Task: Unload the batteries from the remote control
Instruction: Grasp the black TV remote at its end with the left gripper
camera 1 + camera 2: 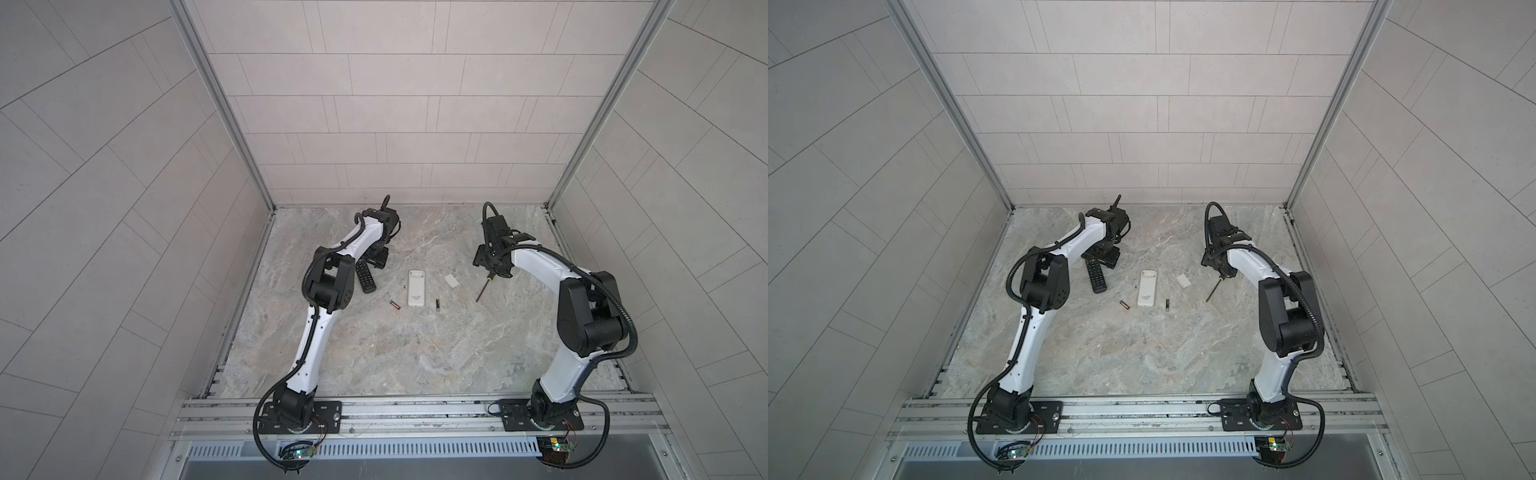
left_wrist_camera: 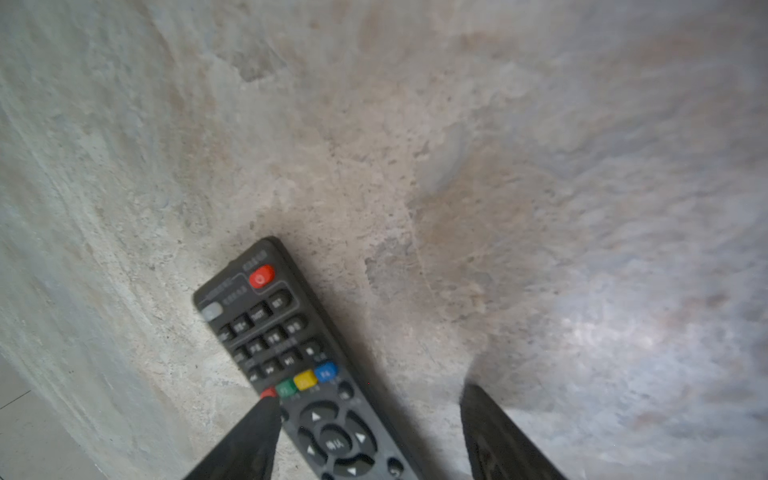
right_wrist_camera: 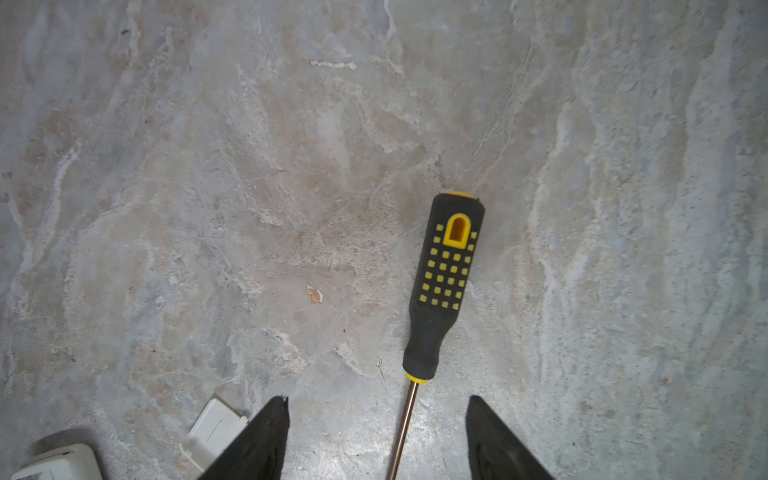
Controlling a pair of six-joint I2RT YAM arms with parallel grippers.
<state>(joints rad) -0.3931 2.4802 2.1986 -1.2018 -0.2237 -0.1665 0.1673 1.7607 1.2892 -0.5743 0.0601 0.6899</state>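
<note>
Two batteries lie on the stone table, one [image 1: 395,305] left of a white remote control [image 1: 417,288] and one [image 1: 437,305] right of it. Further left, a black remote control [image 2: 282,332] lies buttons up. My left gripper [image 2: 370,395] hangs open just above it, one fingertip [image 2: 266,415] over its coloured keys and the other over bare table. My right gripper [image 3: 377,400] is open and low over the table, and the screwdriver's shaft [image 3: 405,419] lies between its fingers untouched. Neither gripper holds anything.
A black-and-yellow-handled screwdriver [image 3: 446,270] lies at the right. A small white cover piece [image 1: 451,281] rests between it and the white remote, and shows again as a cover piece [image 3: 216,432] beside my right gripper's finger. Tiled walls enclose the table on three sides.
</note>
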